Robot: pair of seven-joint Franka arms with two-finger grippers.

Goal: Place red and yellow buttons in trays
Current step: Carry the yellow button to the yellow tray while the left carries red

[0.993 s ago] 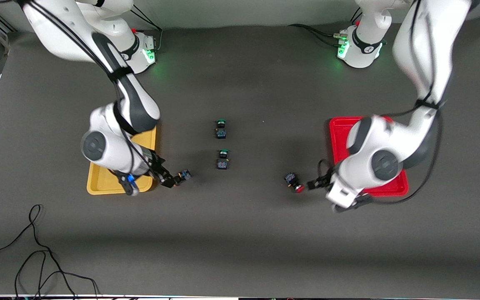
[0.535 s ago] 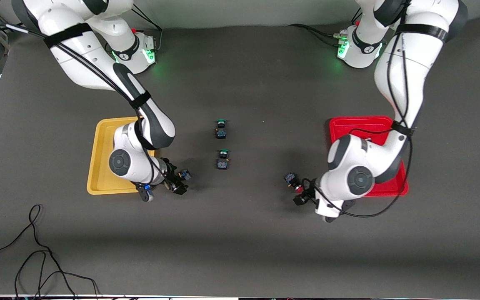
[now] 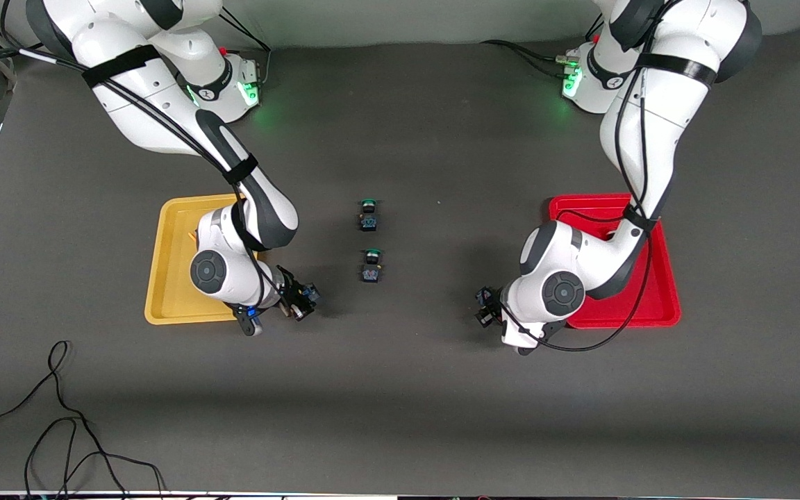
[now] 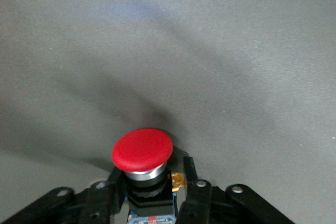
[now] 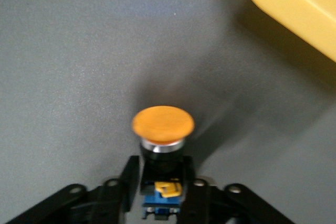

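Both grippers (image 3: 301, 303) (image 3: 489, 310) lower, straddling buttons (image 4: 142, 150) (image 5: 163, 124).

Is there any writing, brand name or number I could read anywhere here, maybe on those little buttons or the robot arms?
None can be read.
Right arm's base collar: a small round mark, too small to read.
Left arm's base collar: the same kind of mark, too small to read.
Red button and orange-yellow button: plain caps, no print.
Yellow tray and red tray: no print.

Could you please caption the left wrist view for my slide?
Left gripper jaws flank the red button on the table.
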